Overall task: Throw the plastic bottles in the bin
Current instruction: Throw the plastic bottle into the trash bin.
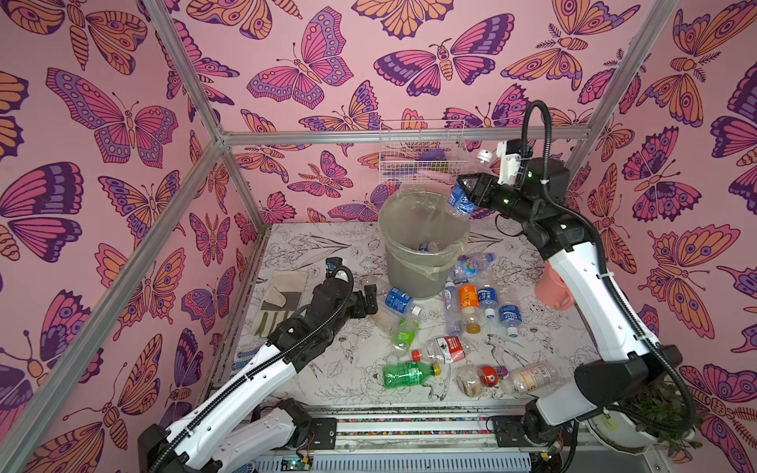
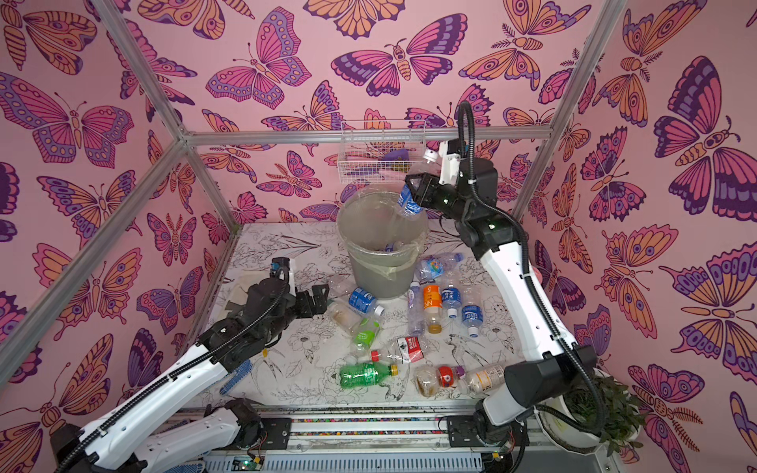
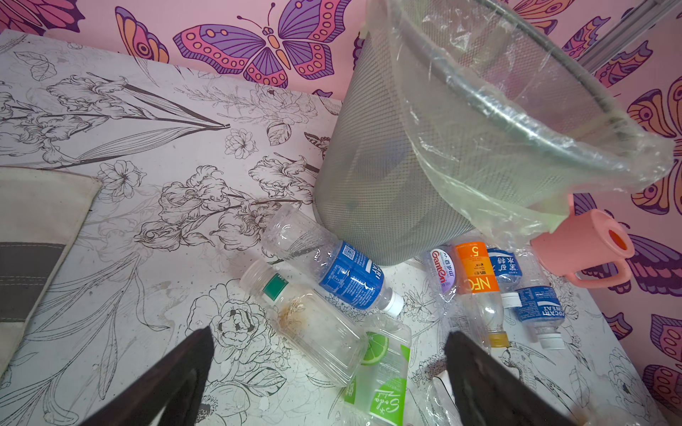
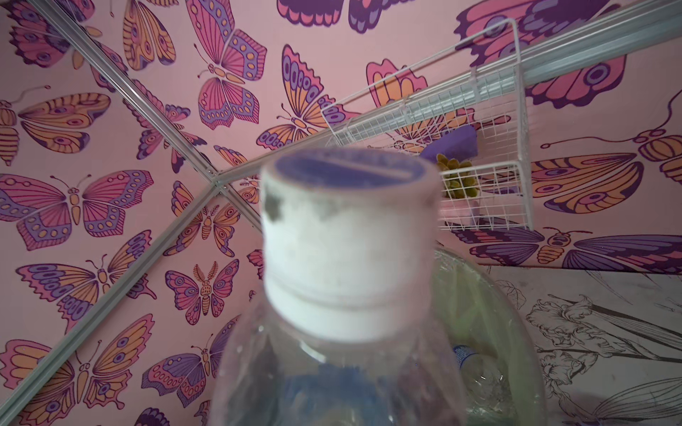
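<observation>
The right gripper [image 1: 465, 194], clamped on a held bottle [image 1: 461, 206], overhung the right side of the bin [image 1: 413, 270]; the rest of its mouth was clear from above. A wire basket [image 1: 422, 153] hung just behind and above the rim. Bare table [image 1: 319, 250] lay between bin and glove [image 1: 280, 301]. Loose bottles [image 1: 469, 303] crowded the surface before and right of the bin, straight ahead of the left gripper [image 1: 368, 302], jaws spread wide. A watering can [image 1: 553, 288], partly hidden by the right arm [image 1: 594, 299], apparently narrowed that side.

pink walls [image 1: 123, 135] covered in big purple and orange butterflies close in three sides, framed by silver metal bars [image 1: 368, 137]. a white wire basket [image 1: 399, 164] hangs on the back bar, above a worktop [image 1: 327, 254] printed with ink-line flowers.
</observation>
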